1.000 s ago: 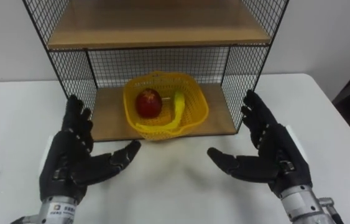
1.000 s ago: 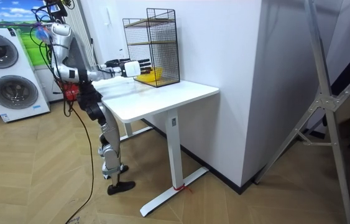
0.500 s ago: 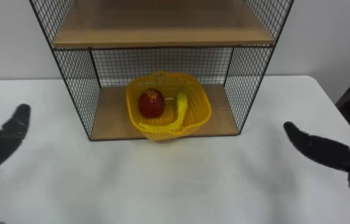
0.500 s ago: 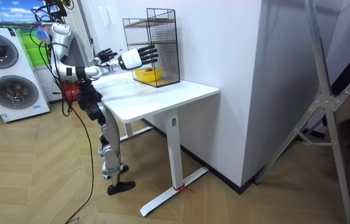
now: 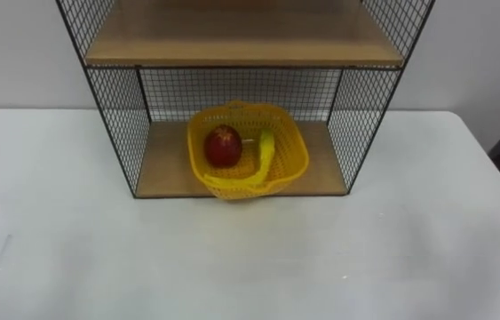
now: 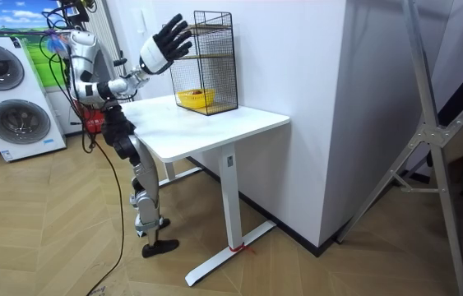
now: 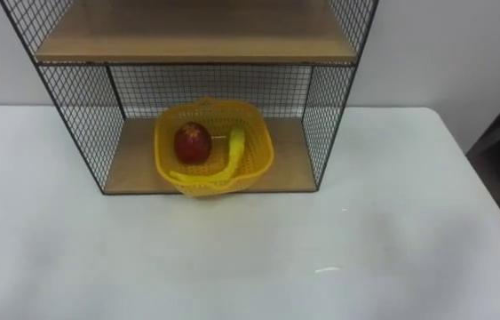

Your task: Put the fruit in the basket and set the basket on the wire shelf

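The yellow mesh basket (image 5: pixel 292 151) stands on the lower wooden board of the black wire shelf (image 5: pixel 115 116), at its front edge. A red apple (image 5: pixel 223 146) and a yellow-green banana (image 5: pixel 264 156) lie inside it. The same basket (image 7: pixel 166 148) with the apple (image 7: pixel 193 142) and the banana (image 7: pixel 233 148) shows in the right eye view. In the room view my right hand (image 6: pixel 165 45) is raised high in the air, open with fingers spread, well above the table and left of the shelf (image 6: pixel 212 57). Nothing is held in it.
The shelf stands at the back of a white table (image 5: pixel 250 258), close to the wall, with an upper wooden board (image 5: pixel 241 40) above the basket. I stand at the table's (image 6: pixel 215 127) end; washing machines (image 6: pixel 13 103) stand behind me.
Both hands, open on either side of the basket's front a second ago, spread apart and left the eye views. In the room view the arms rose from table height to about head height.
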Controlling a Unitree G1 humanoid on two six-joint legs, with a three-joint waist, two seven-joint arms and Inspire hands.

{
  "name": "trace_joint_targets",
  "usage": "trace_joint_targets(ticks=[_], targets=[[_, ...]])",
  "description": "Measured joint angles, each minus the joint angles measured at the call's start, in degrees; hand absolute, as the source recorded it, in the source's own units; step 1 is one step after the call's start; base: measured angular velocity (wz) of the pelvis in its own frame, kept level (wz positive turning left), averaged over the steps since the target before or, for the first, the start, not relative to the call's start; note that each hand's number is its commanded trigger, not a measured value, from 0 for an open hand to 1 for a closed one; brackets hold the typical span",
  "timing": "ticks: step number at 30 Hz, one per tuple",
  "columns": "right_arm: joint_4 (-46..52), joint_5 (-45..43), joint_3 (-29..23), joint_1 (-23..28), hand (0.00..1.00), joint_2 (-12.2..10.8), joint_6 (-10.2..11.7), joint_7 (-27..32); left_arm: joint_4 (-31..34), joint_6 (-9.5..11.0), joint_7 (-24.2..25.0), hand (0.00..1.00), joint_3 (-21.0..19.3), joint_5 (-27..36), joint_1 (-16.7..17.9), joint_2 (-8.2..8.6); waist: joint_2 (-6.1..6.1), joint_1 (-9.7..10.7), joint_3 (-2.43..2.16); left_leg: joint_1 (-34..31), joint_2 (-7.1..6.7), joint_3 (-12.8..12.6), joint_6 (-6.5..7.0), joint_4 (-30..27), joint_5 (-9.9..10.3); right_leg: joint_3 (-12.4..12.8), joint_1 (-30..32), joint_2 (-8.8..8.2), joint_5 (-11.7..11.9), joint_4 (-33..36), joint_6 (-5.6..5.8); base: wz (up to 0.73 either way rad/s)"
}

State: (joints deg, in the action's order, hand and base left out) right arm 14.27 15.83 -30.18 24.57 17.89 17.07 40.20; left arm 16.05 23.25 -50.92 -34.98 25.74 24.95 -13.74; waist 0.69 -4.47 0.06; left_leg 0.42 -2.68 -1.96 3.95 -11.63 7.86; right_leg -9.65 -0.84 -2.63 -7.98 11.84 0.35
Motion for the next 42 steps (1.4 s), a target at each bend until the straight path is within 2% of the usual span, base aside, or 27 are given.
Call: trace_joint_targets(ticks=[1, 3, 5, 6, 7, 9, 11, 13, 16, 19, 21, 23, 25, 26, 28, 30, 31, 35, 37, 38, 40, 42], targets=[[-3.3, 2.5, -1.6, 0.5, 0.0, 0.8, 0.0, 1.4, -2.2, -0.1, -1.0, 0.0, -2.0, 2.9, 0.7, -0.64, -0.18, -0.1, 0.02, 0.1, 0.01, -0.1, 0.0, 0.0, 0.0, 0.2, -0.1, -0.19, 0.0, 0.0, 0.0, 0.0], [-8.6, 5.8, -4.5, 0.9, 0.0, 0.8, -0.3, 3.8, -7.0, -0.6, -2.4, 0.0, -4.7, 7.4, 2.1, -1.17, -0.3, 0.0, 0.1, -0.2, -0.02, -0.2, 0.02, 0.0, 0.0, 0.1, 0.2, -0.32, -0.2, 0.4, -0.02, -0.04], [-15.6, 11.1, -7.1, 1.5, 0.0, 1.6, -1.0, 6.0, -13.7, -1.5, -3.4, 0.0, -6.2, 13.8, 3.3, -1.85, -0.52, 0.0, -0.24, -0.8, -0.13, -0.5, 0.07, -0.2, 0.1, 0.1, 1.4, -0.72, -0.8, 1.8, -0.06, -0.06], [-19.8, 15.0, -8.2, 1.7, 0.0, 2.4, -2.3, 8.0, -17.4, -2.7, -4.6, 0.0, -6.7, 18.7, 4.1, -2.15, -0.77, 0.1, -0.31, -0.9, -0.27, -0.7, 0.06, -0.3, 0.2, 0.2, 2.1, -0.98, -1.4, 3.0, -0.05, -0.04], [-24.8, 18.9, -9.5, 1.4, 0.0, 2.7, -2.7, 9.6, -21.2, -3.1, -5.6, 0.0, -7.3, 22.4, 5.0, -2.31, -0.77, 0.1, -0.32, -1.1, -0.48, -0.7, 0.06, -0.3, 0.2, 0.2, 2.8, -1.24, -2.1, 4.1, 0.0, 0.0], [-31.6, 24.8, -10.7, 1.2, 0.0, 3.2, -3.5, 11.3, -27.6, -3.3, -6.4, 0.0, -8.5, 26.2, 4.6, -2.59, -0.43, 0.2, -0.49, -1.9, -0.74, -0.5, 0.03, -0.5, 0.2, 0.1, 4.1, -1.61, -2.9, 5.8, -0.09, 0.08], [-38.1, 29.5, -11.9, 1.1, 0.0, 3.4, -4.2, 11.8, -33.5, -3.5, -6.3, 0.0, -9.2, 28.5, 4.1, -2.69, -0.44, 1.2, -0.46, -2.5, -0.9, 0.6, -0.09, -1.1, 0.3, -0.6, 4.2, -1.69, -3.3, 6.1, -0.11, 0.22], [-49.2, 34.7, -12.3, 0.5, 0.0, 5.6, -4.7, 11.4, -42.7, -4.5, -5.0, 0.0, -9.5, 31.8, 3.7, -3.86, -0.36, 1.6, -0.49, -2.4, -0.87, 1.0, -0.27, -1.1, 0.4, -0.7, 3.9, -1.61, -3.5, 6.0, -0.23, 0.13], [-60.8, 38.6, -13.3, 0.3, 0.0, 7.2, -5.3, 10.2, -53.0, -5.9, -2.2, 0.0, -9.9, 33.2, 3.7, -5.12, -0.31, 1.9, -0.41, -2.5, -0.76, 1.3, -0.4, -1.2, 0.4, -1.0, 3.8, -1.51, -3.5, 5.9, -0.31, 0.06], [-70.9, 38.9, -14.1, 0.3, 0.0, 7.1, -5.3, 7.9, -61.4, -6.0, 0.2, 0.0, -10.0, 33.1, 3.9, -5.04, -0.3, 2.5, -0.45, -2.6, -0.59, 1.9, -0.29, -2.0, 1.1, -1.5, 3.1, -1.39, -3.6, 5.6, -0.48, 0.05], [-77.1, 39.0, -13.7, 0.1, 0.0, 6.9, -5.7, 5.8, -64.7, -6.9, 2.3, 0.0, -9.6, 33.0, 3.8, -4.17, -0.3, 2.6, -0.45, -2.3, -0.58, 2.0, -0.28, -2.0, 1.1, -1.5, 2.9, -1.38, -3.7, 5.6, -0.52, 0.05], [-82.3, 38.9, -12.6, -0.4, 0.0, 6.1, -6.1, 4.0, -67.5, -7.7, 4.5, 0.0, -8.1, 30.8, 3.7, -2.7, -0.26, 2.9, -0.47, -2.1, -0.58, 2.1, -0.35, -1.9, 1.1, -1.6, 2.7, -1.39, -3.7, 5.6, -0.58, 0.0], [-87.2, 37.5, -10.3, -1.7, 0.0, 4.0, -7.2, 0.8, -72.8, -9.4, 8.9, 0.0, -3.7, 25.3, 3.5, -1.17, -0.09, 3.4, -0.58, -2.0, -0.49, 2.0, -0.48, -1.9, 1.3, -1.6, 2.6, -1.38, -3.7, 5.6, -0.63, 0.0], [-88.7, 37.5, -9.4, -2.2, 0.0, 3.8, -7.8, -0.1, -74.0, -9.9, 10.1, 0.0, -2.6, 24.0, 3.5, -0.77, -0.06, 3.6, -0.6, -1.8, -0.47, 2.0, -0.47, -1.8, 1.3, -1.6, 2.4, -1.36, -3.7, 5.6, -0.63, 0.0], [-92.7, 35.0, -5.8, -4.0, 0.0, 2.3, -9.9, -3.5, -77.5, -11.9, 15.3, 0.0, 0.8, 17.2, 3.1, 1.04, 0.02, 4.1, -0.64, -1.1, -0.25, 1.9, -0.48, -1.5, 1.3, -1.7, 1.3, -1.09, -3.4, 4.6, -0.7, 0.0], [-94.8, 31.5, -2.5, -5.7, 0.0, 1.6, -11.8, -6.4, -80.2, -13.7, 19.2, 0.0, 4.1, 11.3, 2.3, 1.93, -0.02, 4.2, -0.62, -0.6, 0.05, 1.5, -0.49, -1.6, 1.3, -1.6, 0.5, -0.76, -2.9, 3.7, -0.71, -0.05], [-94.9, 28.8, -0.5, -6.5, 0.0, 1.0, -13.1, -8.2, -80.5, -15.5, 21.9, 0.0, 6.1, 7.2, 2.2, 2.5, 0.07, 4.2, -0.58, -0.2, 0.13, 1.5, -0.49, -1.5, 1.3, -1.5, -0.1, -0.6, -2.6, 3.1, -0.74, -0.03], [-94.9, 21.7, 4.6, -8.0, 0.0, -0.4, -15.4, -13.5, -81.0, -18.2, 29.4, 0.0, 11.1, -3.4, 1.3, 3.85, 0.21, 4.1, -0.58, 1.2, 0.16, 1.4, -0.5, -1.0, 1.3, -1.3, -1.4, -0.48, -2.4, 2.6, -0.71, 0.0], [-94.3, 16.8, 9.9, -8.5, 0.0, -1.6, -16.8, -16.2, -80.8, -20.0, 32.7, 0.0, 13.5, -8.7, 1.0, 5.05, 0.27, 3.8, -0.58, 2.0, 0.29, 1.2, -0.58, -0.5, 1.3, -1.3, -2.3, -0.36, -2.1, 1.9, -0.72, -0.02], [-94.4, 15.5, 11.3, -8.9, 0.0, -1.9, -17.4, -16.7, -80.8, -20.5, 33.1, 0.0, 14.3, -9.7, 0.7, 5.39, 0.28, 3.8, -0.59, 2.3, 0.28, 1.1, -0.67, -0.1, 1.2, -1.1, -2.4, -0.35, -1.9, 1.7, -0.79, -0.07], [-94.3, 10.5, 15.9, -10.0, 0.0, -3.3, -19.4, -19.1, -81.7, -22.9, 34.7, 0.0, 18.2, -11.9, -0.9, 5.92, 0.4, 3.8, -0.62, 2.3, 0.33, 0.9, -0.75, 0.1, 1.2, -1.1, -2.4, -0.32, -1.8, 1.7, -0.85, -0.03], [-94.3, 7.2, 18.0, -10.7, 0.0, -4.5, -20.4, -20.6, -81.8, -24.2, 36.1, 0.0, 19.6, -12.7, -1.7, 6.04, 0.6, 3.8, -0.67, 2.5, 0.41, 0.8, -0.86, 0.1, 1.1, -1.1, -2.5, -0.25, -1.7, 1.7, -0.93, 0.0]])
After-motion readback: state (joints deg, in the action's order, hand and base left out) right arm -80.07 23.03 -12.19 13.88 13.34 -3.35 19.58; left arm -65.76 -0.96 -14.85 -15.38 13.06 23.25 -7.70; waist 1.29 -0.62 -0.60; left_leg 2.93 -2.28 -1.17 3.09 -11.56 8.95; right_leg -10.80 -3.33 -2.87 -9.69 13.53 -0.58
